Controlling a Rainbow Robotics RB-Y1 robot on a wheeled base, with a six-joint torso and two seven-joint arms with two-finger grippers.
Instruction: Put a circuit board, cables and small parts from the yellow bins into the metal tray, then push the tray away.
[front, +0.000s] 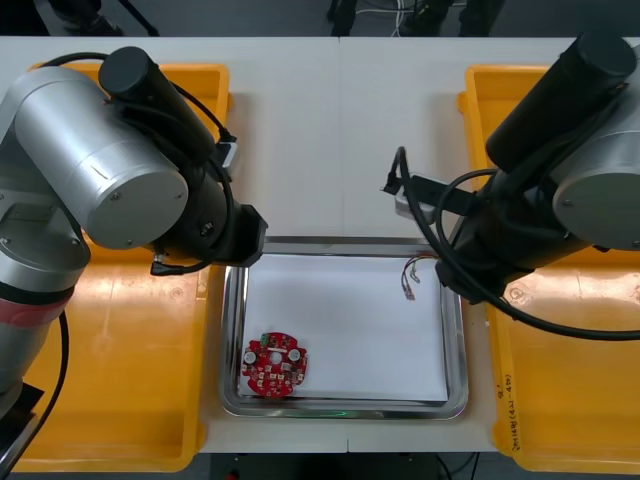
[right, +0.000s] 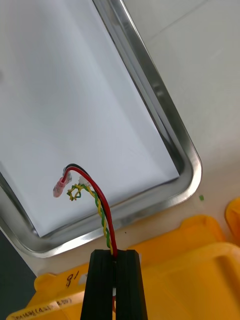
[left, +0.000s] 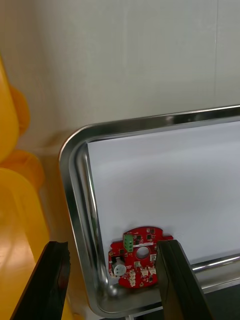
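Observation:
A round red circuit board (front: 275, 367) (left: 135, 256) lies in the near left corner of the metal tray (front: 456, 340) (right: 165, 115) (left: 75, 165), which is white inside. My right gripper (right: 114, 256) is shut on a red and yellow cable (right: 98, 201); the cable's free end with its plug hangs over the tray's right part (front: 410, 278). In the front view the right arm (front: 520, 230) is above the tray's right rim. My left gripper (left: 112, 250) stands open above the tray's left rim, the board beyond its fingers (left: 172, 280).
Yellow bins (front: 120, 380) (front: 570, 390) flank the tray on both sides; their rims (right: 165, 270) (left: 20, 210) lie close under the grippers. Bare table (front: 330, 130) stretches beyond the tray's far rim.

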